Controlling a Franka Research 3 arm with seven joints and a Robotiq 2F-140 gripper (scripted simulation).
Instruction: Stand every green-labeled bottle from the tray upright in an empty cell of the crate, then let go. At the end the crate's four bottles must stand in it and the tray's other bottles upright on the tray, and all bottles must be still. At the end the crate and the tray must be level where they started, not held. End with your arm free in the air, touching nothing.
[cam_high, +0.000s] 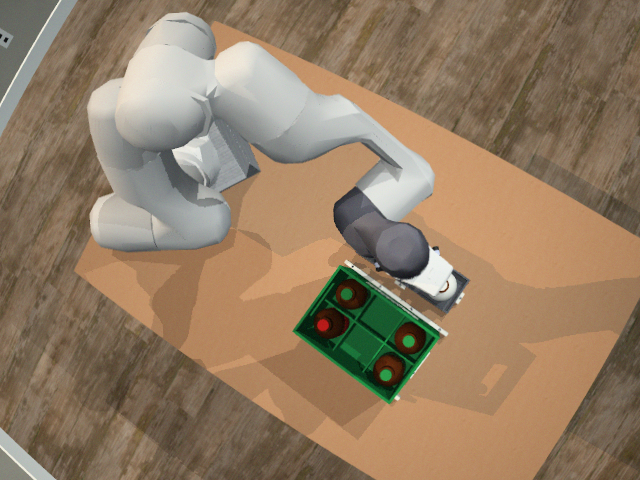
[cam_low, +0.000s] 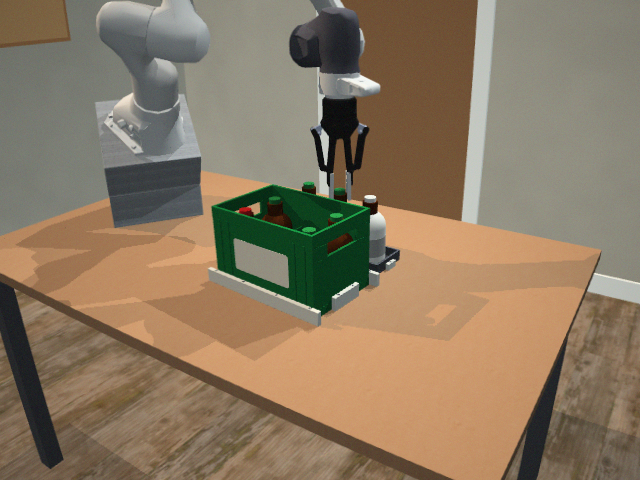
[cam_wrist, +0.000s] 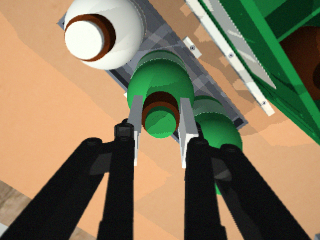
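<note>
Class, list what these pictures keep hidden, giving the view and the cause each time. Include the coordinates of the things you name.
- Top: the held green bottle (cam_low: 339, 191) (cam_wrist: 160, 82) and other green bottle (cam_low: 308, 184) (cam_wrist: 217, 132), covered by the arm (cam_high: 268, 103) (cam_low: 341, 41).
- Exterior: the red-capped bottle's (cam_high: 323, 324) (cam_low: 246, 210) body, behind the crate (cam_high: 317, 298) (cam_low: 224, 242) (cam_wrist: 286, 61) wall.
- Exterior: the arm's upper part, cut off by the top edge.
- Wrist: most of the crate, beyond the right edge.

A brown door (cam_low: 413, 103) behind the table, wood-plank floor (cam_high: 516, 77) (cam_low: 155, 413) (cam_wrist: 12, 200) below.

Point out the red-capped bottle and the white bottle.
Red-capped bottle (cam_high: 323, 324) (cam_low: 246, 211): top and exterior views, on its cap.
White bottle (cam_high: 448, 292) (cam_low: 377, 229) (cam_wrist: 125, 36): all three views, on its white body.
</note>
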